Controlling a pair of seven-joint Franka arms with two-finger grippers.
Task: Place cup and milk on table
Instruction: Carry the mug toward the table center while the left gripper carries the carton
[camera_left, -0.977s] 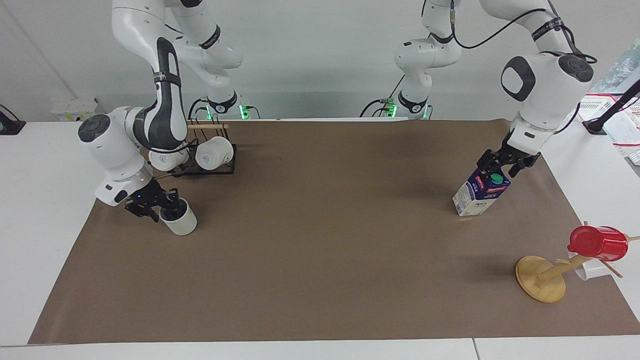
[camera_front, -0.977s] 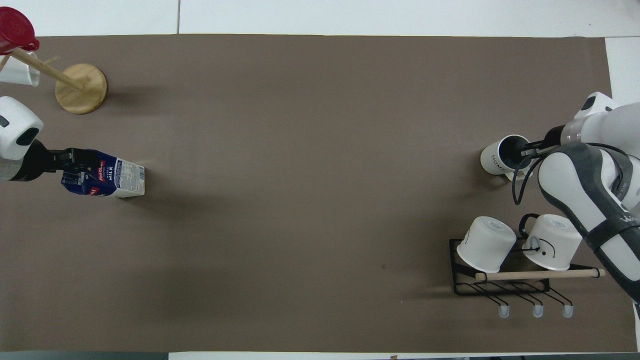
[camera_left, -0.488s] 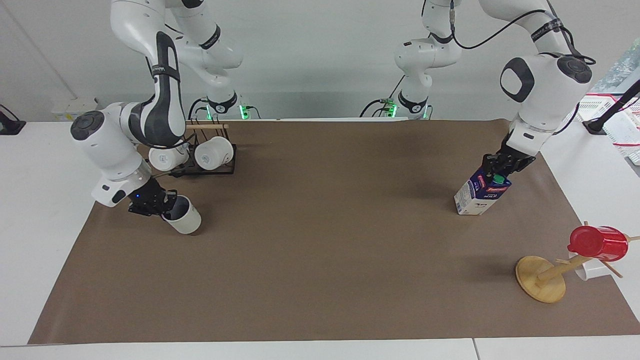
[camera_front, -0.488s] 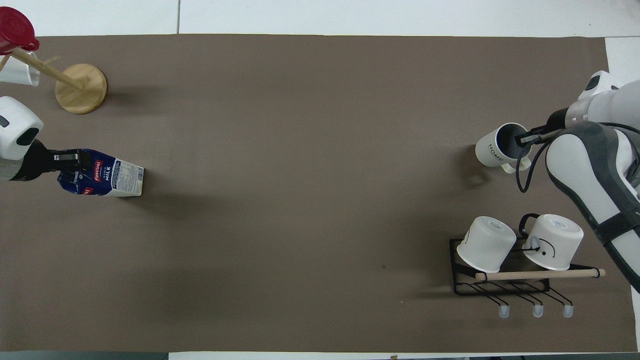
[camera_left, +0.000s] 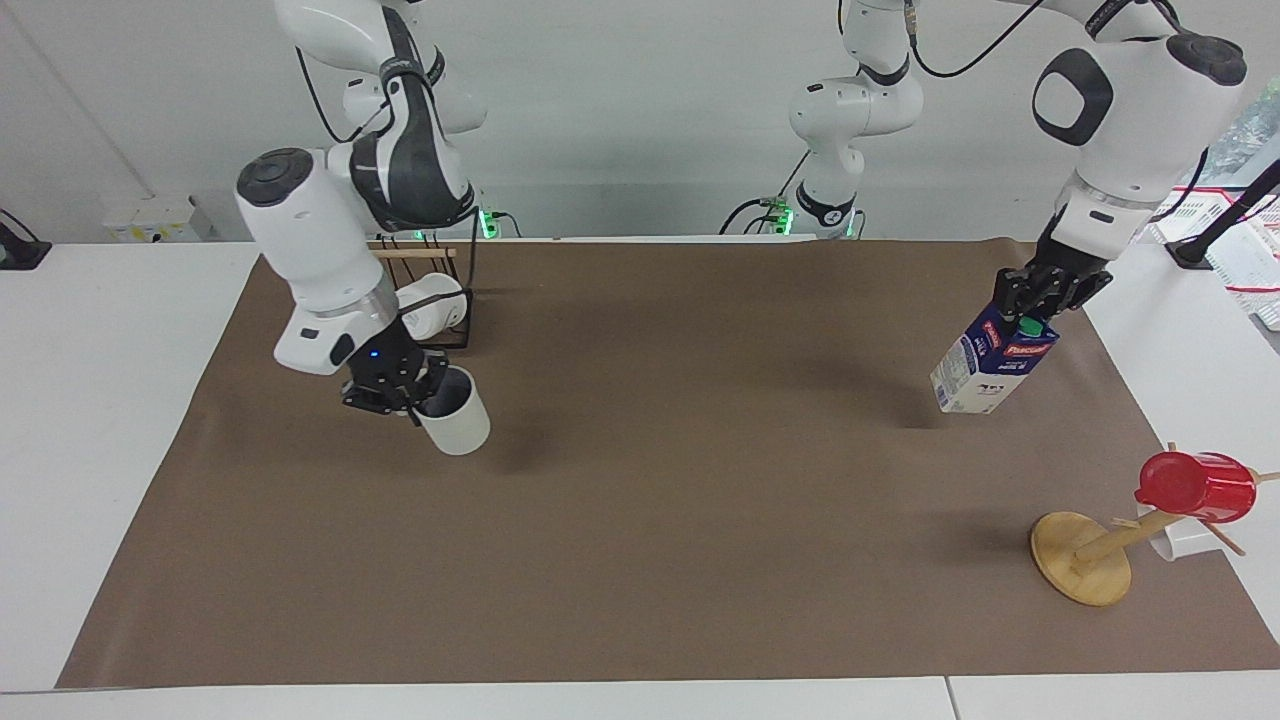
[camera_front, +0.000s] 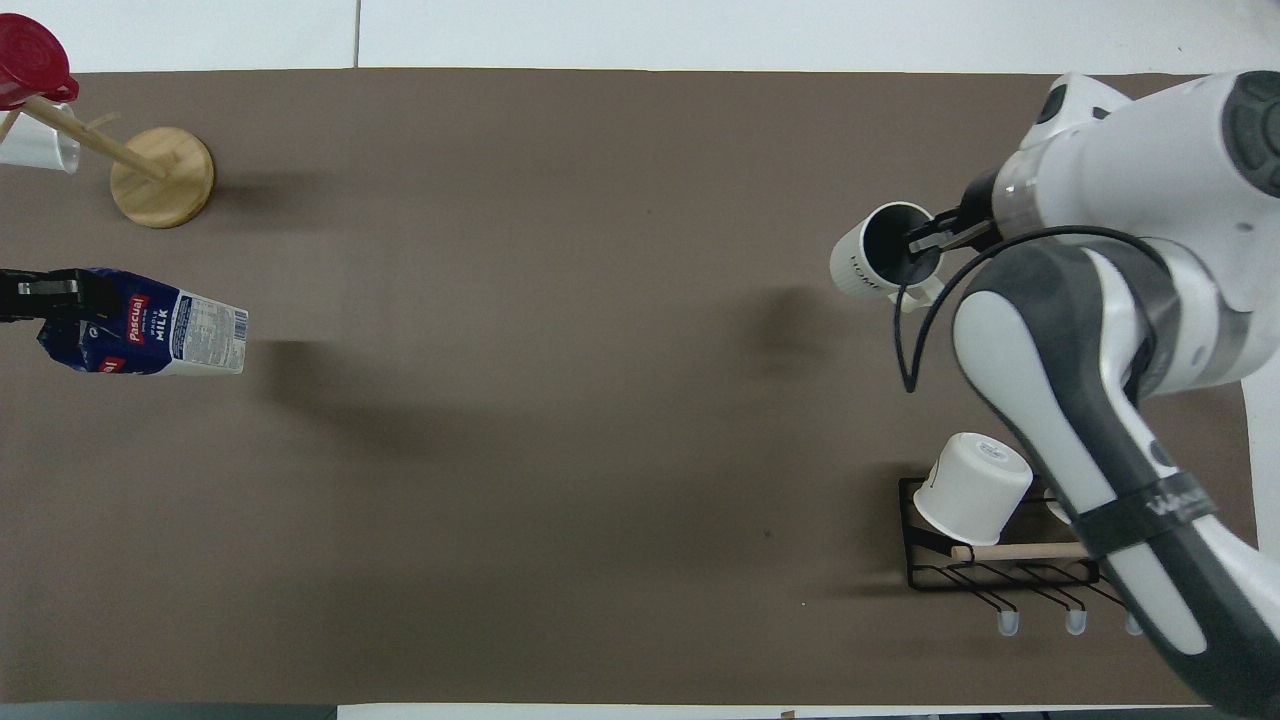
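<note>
Above the brown paper sheet (camera_left: 640, 560) you've both loads airborne for carrying: right gripper (camera_left: 400, 392) pinching the tilted mug (camera_left: 455, 412) by its rim, left gripper (camera_left: 1040, 298) clamping the milk carton (camera_left: 992, 363) by its gable.

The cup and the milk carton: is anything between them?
Nothing: only bare brown paper lies between the cup and the milk carton, clearest in the overhead view.

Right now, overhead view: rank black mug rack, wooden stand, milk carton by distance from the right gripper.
From the right gripper, shut on the cup:
1. Black mug rack, at the right arm's end of the table, nearer the robots.
2. Milk carton, held in the air by the left gripper, toward the left arm's end.
3. Wooden stand, same end; close to the carton's distance, marginally more.
</note>
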